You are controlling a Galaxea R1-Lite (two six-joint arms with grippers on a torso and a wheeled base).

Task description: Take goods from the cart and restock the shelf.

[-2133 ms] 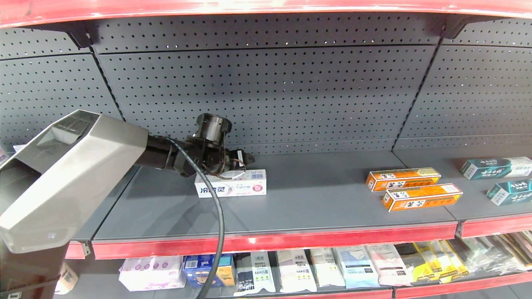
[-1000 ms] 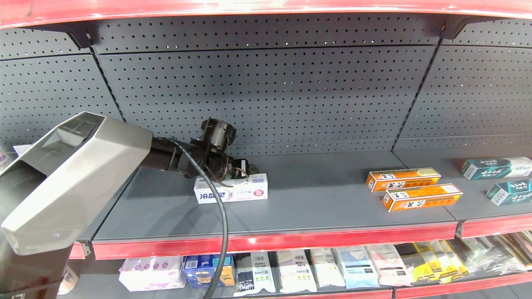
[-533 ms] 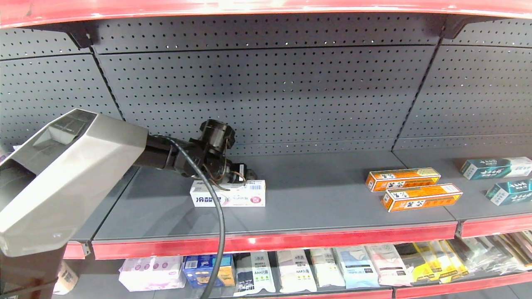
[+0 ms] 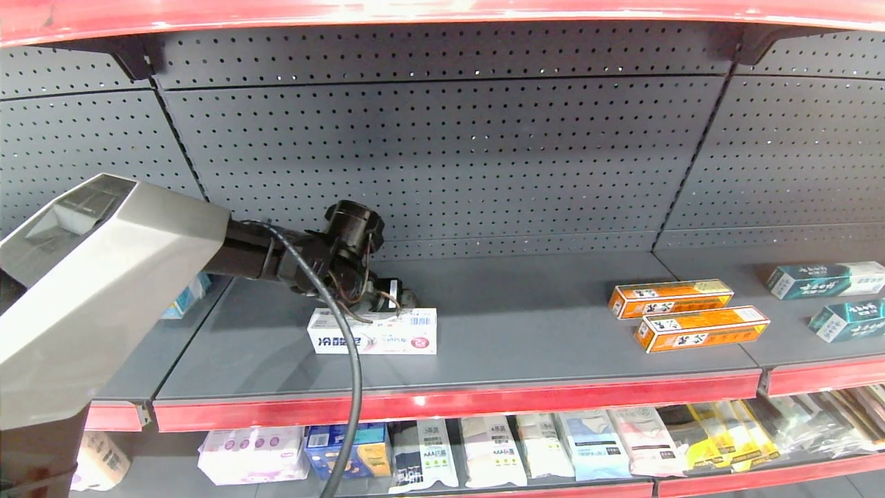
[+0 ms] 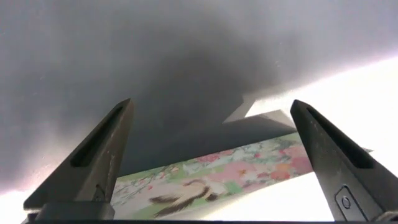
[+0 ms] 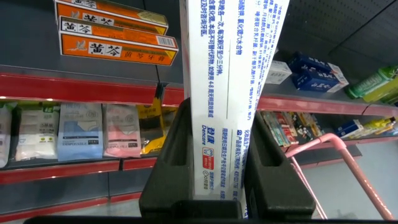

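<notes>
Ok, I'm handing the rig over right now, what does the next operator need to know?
Left gripper: open, at the white box, which lies flat on the grey shelf, left of the orange boxes.
Right gripper: shut on a second white box, held upright in front of the shelves.
Done: one white box is on the shelf.
Left: back the left arm off, then shelve the held box, probably beside the first.

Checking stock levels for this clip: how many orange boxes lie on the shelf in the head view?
2. Both lie right of centre on the grey shelf: the rear orange box, and the front orange box just before it, nearer the red edge. None looks hidden.
</notes>
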